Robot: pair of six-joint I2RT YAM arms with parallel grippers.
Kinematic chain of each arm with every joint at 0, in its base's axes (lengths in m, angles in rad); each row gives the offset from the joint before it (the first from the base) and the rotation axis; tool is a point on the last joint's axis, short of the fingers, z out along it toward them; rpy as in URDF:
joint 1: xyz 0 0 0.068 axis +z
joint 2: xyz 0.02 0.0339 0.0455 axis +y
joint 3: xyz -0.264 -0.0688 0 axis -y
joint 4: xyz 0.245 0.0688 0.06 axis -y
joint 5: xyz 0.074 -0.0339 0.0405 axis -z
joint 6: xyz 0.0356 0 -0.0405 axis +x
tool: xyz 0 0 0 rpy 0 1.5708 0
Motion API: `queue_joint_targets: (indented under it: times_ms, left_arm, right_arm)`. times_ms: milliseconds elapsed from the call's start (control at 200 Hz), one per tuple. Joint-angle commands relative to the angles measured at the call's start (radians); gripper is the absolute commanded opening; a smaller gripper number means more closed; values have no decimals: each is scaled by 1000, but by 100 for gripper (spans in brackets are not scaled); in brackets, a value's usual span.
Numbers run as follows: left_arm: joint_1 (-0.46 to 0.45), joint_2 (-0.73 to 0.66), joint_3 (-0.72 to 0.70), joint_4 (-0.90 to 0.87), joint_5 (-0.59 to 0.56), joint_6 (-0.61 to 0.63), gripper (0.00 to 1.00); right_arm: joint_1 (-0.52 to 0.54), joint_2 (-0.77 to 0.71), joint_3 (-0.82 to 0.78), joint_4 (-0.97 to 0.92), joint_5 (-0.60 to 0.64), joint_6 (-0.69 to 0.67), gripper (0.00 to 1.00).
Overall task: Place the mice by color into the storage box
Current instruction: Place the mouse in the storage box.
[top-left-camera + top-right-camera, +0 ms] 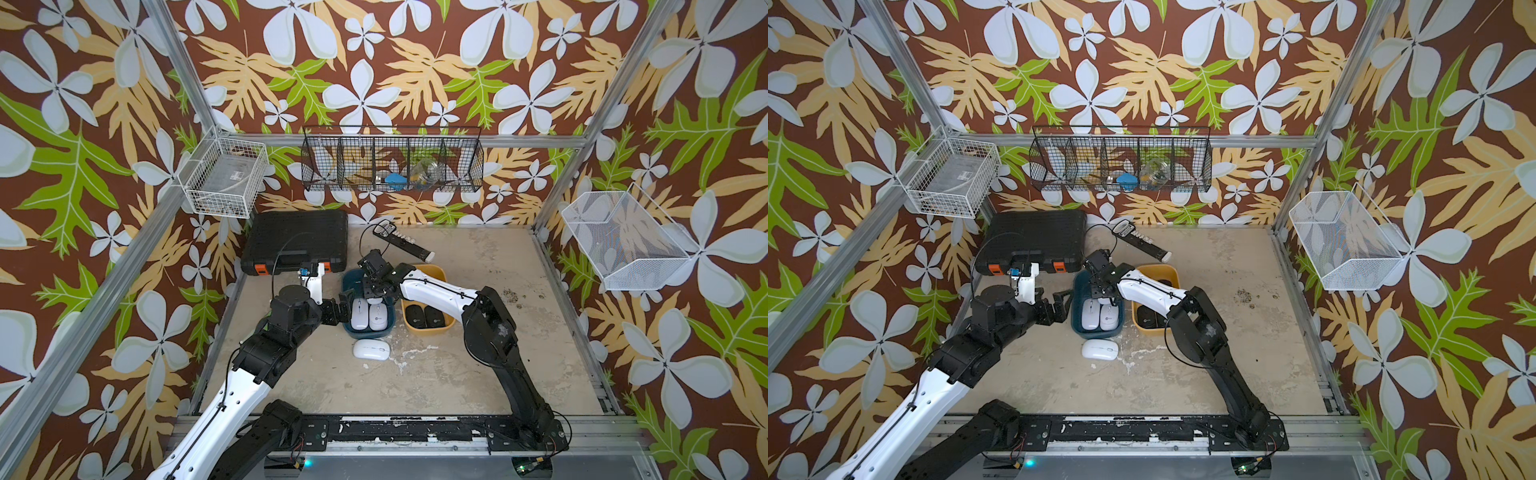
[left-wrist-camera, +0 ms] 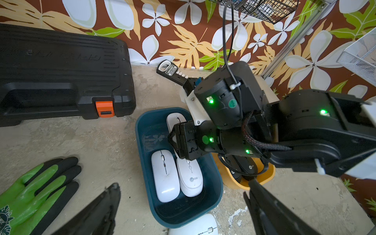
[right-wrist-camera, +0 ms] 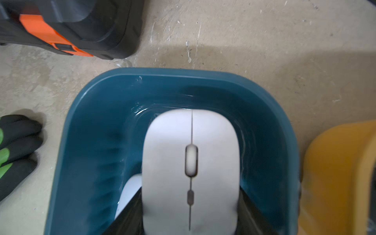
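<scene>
White mice, four counted. First mouse (image 1: 358, 315) and second mouse (image 1: 377, 316) lie flat, side by side, in the blue bin (image 1: 367, 334). Third mouse (image 3: 191, 173) is clamped in the right gripper (image 1: 372, 296), low inside the same bin toward its far end. Fourth mouse (image 1: 371, 349) lies loose on the worktop (image 1: 436, 374), just before the bin's near rim. Black mice: two show, near black mouse (image 1: 414, 316) beside its twin (image 1: 434, 318), in the yellow bin (image 1: 428, 330); the right arm hides the rest. Left gripper (image 1: 337, 312) is spread wide, holding nothing, just beside the blue bin.
</scene>
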Motion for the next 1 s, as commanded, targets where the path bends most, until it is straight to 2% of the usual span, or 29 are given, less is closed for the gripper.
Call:
queue_joint_targets:
  times_ms: [0, 310, 450, 796, 996]
  left_arm:
    - [0, -7, -5, 12, 3, 5, 100]
    - [1, -16, -21, 11, 0, 12, 100]
    - [1, -21, -31, 16, 3, 13, 100]
    - [1, -34, -39, 13, 13, 6, 100]
    - [1, -45, -45, 12, 24, -3, 100]
  right_arm:
    - [2, 24, 18, 24, 35, 18, 40]
    - [2, 64, 33, 16, 88, 29, 41]
    - [2, 77, 30, 4, 107, 28, 45]
    - [12, 37, 22, 5, 100, 63, 68]
    - [18, -11, 7, 10, 92, 89, 73]
